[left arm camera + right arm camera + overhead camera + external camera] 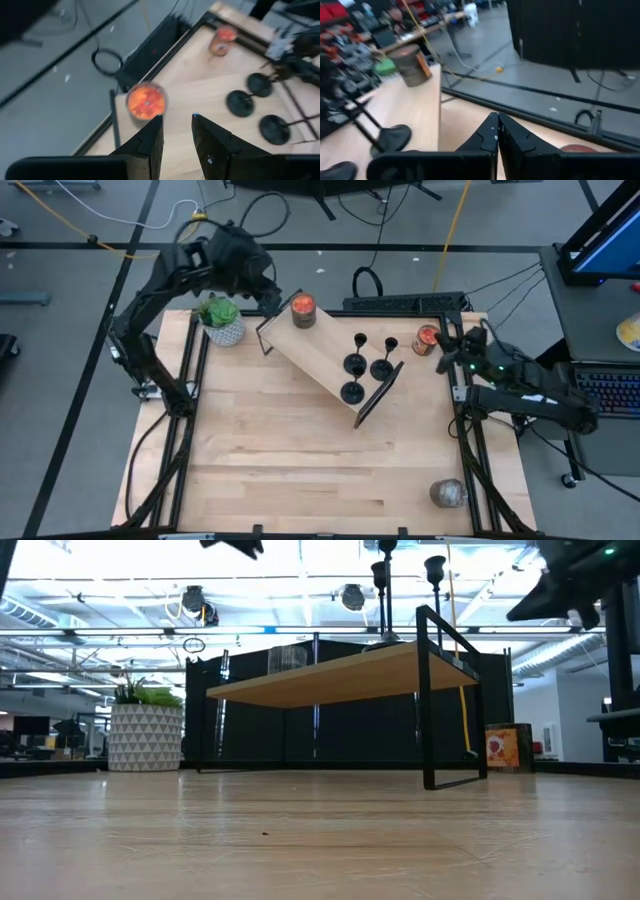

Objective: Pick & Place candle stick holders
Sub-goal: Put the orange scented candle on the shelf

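Three black candle stick holders (355, 363) (381, 367) (352, 392) stand on their disc bases on a small wooden shelf (320, 350) with a black frame. In the left wrist view their bases show as dark discs (240, 103). My left gripper (177, 125) hangs open above the shelf's far left end (272, 300), over an orange-topped jar (146, 101), with nothing between its fingers. My right gripper (497, 127) is shut and empty at the table's right edge (448, 348), pointing roughly level toward the holders (390, 137).
A second orange-topped jar (428, 338) stands on the table just right of the shelf, close to my right gripper. A potted plant (222, 322) sits at the far left, and a round greyish object (448, 493) lies near the right front corner. Bare wood lies in front of the shelf.
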